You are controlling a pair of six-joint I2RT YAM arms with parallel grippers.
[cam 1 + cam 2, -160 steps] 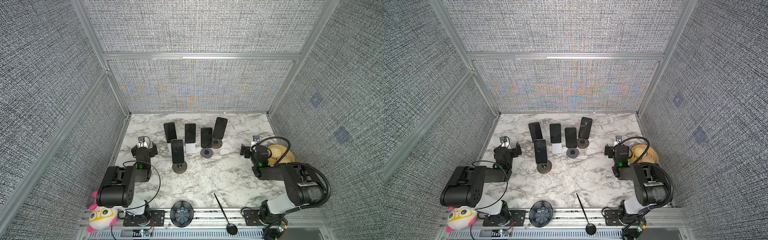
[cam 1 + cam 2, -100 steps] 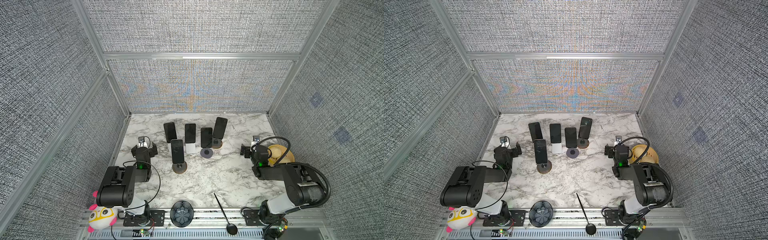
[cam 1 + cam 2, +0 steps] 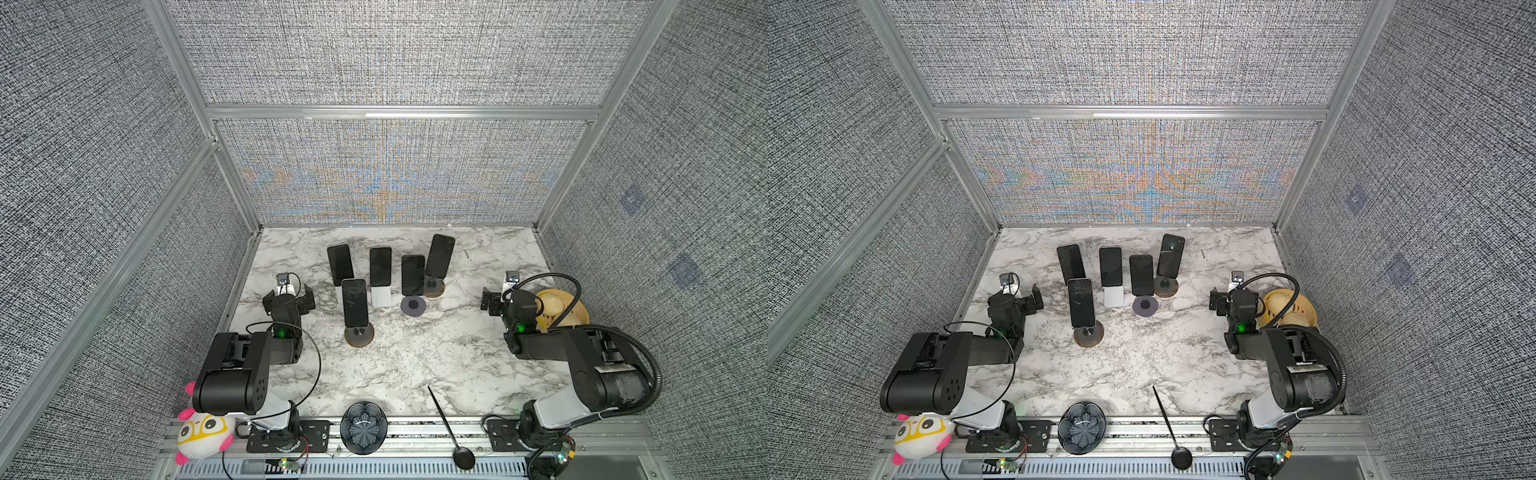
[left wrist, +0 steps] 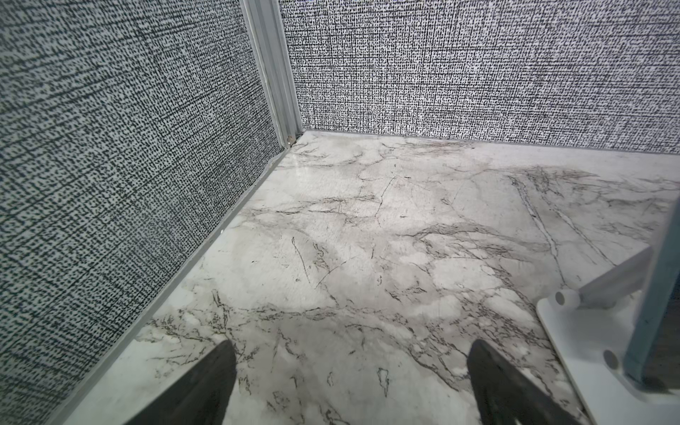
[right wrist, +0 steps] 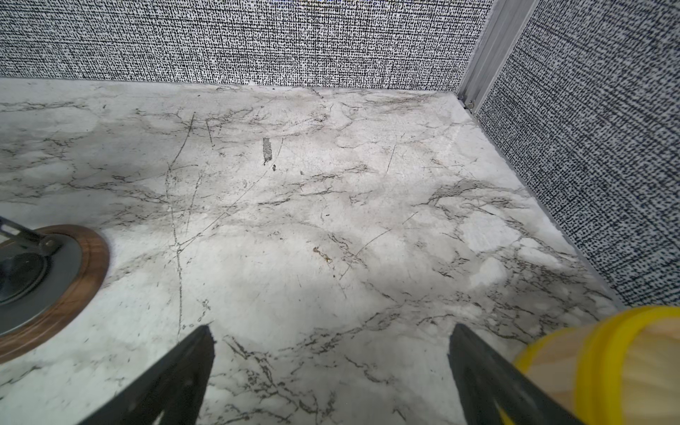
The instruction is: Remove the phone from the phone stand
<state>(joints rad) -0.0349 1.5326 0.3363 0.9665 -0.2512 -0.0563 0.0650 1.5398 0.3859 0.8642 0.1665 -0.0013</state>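
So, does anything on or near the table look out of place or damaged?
The black spoon lies slantwise across the front edge of the table, its bowl over the metal rail. A plush toy sits by the left arm's base, off the table. Nothing looks spilled or broken.

3 grey woven-fabric walls framed by aluminium posts enclose a white, grey-veined marble counter; an aluminium rail edges its front.

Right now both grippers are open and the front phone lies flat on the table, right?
No. The left gripper and right gripper are open, but the front phone stands propped on its round stand, not flat; both top views show it.
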